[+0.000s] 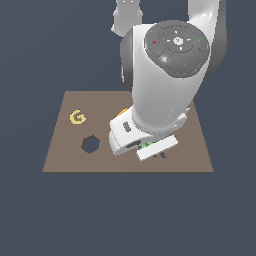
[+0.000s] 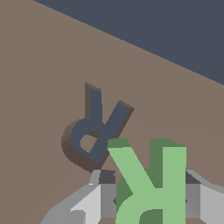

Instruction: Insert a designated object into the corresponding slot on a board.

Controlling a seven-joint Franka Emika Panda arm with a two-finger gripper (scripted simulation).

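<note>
Green R block point(image 2: 151, 183) clamped in the hand point(image 2: 148, 199), beside the R-shaped slot point(image 2: 98, 127).

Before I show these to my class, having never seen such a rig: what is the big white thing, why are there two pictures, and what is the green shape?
The big white thing is a simulated robot arm, leaning over a flat brown board. One picture comes from a camera off the arm; the other from a camera on its wrist, looking past the gripper. On the board lie a yellow G and a dark round-polygon hole; a bit of orange peeks out beside the arm. The green shape is a letter R block, gripped between the two grey fingers. Just beyond it the wrist view shows a dark R-shaped slot cut into the board. The block is not in it yet.
</note>
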